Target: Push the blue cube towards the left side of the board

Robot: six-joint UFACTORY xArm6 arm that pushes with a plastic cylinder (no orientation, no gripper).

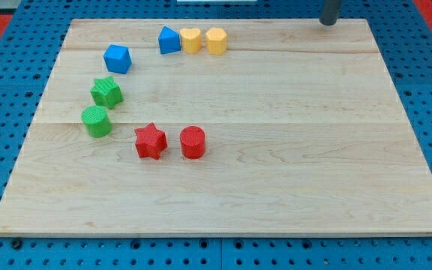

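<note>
The blue cube (pixel 117 58) sits on the wooden board (pixel 291 150) in the upper left part. My tip (pixel 328 23) is at the view's top, near the board's top edge and right of centre. It is far to the right of the blue cube and touches no block. Only the rod's lower end shows; the rest is cut off by the frame.
A second blue block (pixel 169 40), wedge-like, stands next to a yellow heart (pixel 190 40) and a yellow hexagon (pixel 216 40) at the top. A green star (pixel 106 92) and green cylinder (pixel 96 121) lie below the cube. A red star (pixel 150 140) and red cylinder (pixel 193 142) lie lower.
</note>
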